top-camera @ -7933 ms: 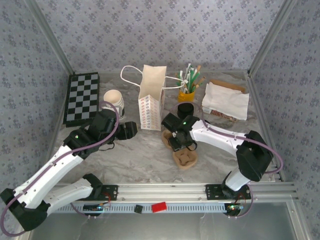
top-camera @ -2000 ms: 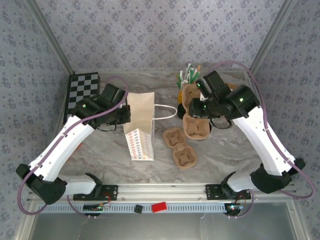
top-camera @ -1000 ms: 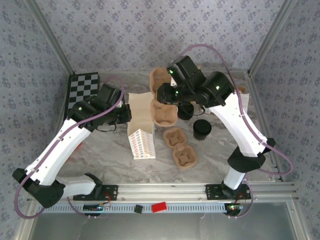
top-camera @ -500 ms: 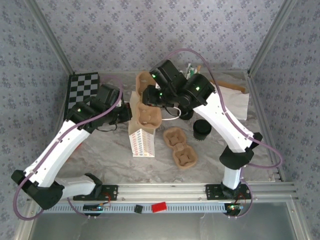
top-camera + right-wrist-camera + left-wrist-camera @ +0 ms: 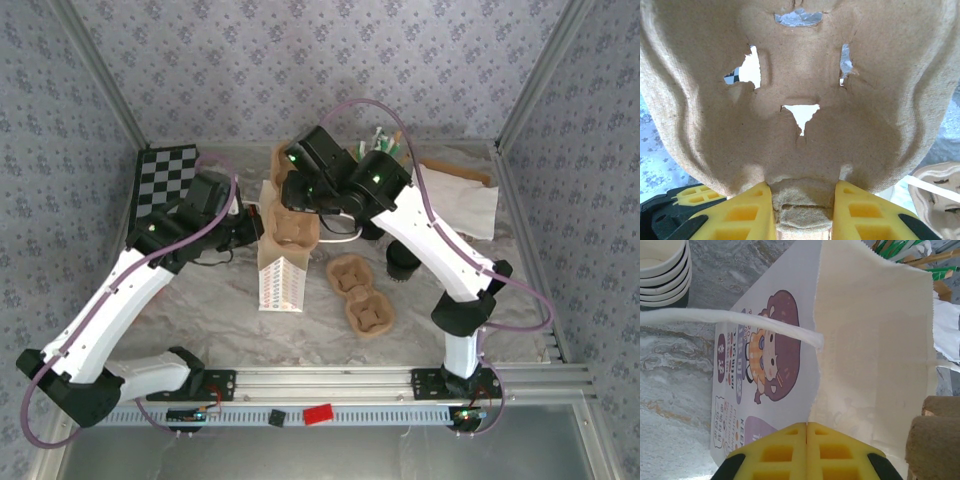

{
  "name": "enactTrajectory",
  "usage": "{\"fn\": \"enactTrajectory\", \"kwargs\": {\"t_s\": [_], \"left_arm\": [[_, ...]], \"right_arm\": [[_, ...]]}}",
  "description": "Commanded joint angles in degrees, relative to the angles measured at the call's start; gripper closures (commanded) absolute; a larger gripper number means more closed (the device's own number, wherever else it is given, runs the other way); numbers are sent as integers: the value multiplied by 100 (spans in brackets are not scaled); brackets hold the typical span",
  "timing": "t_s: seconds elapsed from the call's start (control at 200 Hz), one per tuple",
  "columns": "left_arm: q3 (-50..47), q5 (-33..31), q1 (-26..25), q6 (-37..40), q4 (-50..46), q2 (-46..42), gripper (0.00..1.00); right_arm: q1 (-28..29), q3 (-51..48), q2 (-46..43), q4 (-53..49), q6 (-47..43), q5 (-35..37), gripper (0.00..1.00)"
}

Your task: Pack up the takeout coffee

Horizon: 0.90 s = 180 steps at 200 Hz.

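One marble-patterned table (image 5: 200, 320) carries everything, and two arms reach over its middle. One white paper bag (image 5: 282, 283) stands just left of centre, printed with dots and a cartoon girl, its mouth facing up. It has two cord handles; one (image 5: 730, 320) crosses the left wrist view.

The left gripper (image 5: 807, 432) is at the bag's far-left rim, its yellow fingers pressed flat together with the paper edge pinched between them. At the far left lies one checkerboard (image 5: 163, 185), and at the far right one pile of white napkins (image 5: 465, 205).

There are two brown pulp cup carriers. The first carrier (image 5: 292, 225) hangs over the bag's mouth. The right gripper (image 5: 802, 200) holds it, its jaws narrowed onto the narrow waist between the carrier's two wells. The second carrier (image 5: 360, 298) lies flat on the table, just right of the bag.

One stack of nested cream-rimmed cups (image 5: 662, 270) stands left of the bag; at least four rims can be counted.

Two takeout coffees (image 5: 402, 260), dark with black lids, stand upright on the table. One is right of the lying carrier, the other farther back, partly behind the right arm, both outside the bag and touched by neither gripper. One bunch of green and white straws (image 5: 385, 145) stands at the far side.
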Motion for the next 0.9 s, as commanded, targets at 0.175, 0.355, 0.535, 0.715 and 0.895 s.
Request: {"fn": "enactTrajectory", "kwargs": {"t_s": [0.175,0.355,0.535,0.715,0.895], "left_arm": [[-72,84,14,-248,386,-166,100],[-96,40,12,-298,377,-264,100],[-146,13,7,-316,346,-345,100],[-118,87,9,-373,409,-346,100],[-106,14,40,-469,408,-443,100]], "right_arm": [[138,-442,-13,101,299,497,73],[232,-188,73,197,407,493,74],[211,-105,25,365,556,233,75],[168,-119,122,442,596,205,76],[125,-577,22,414,817,154,76]]}}
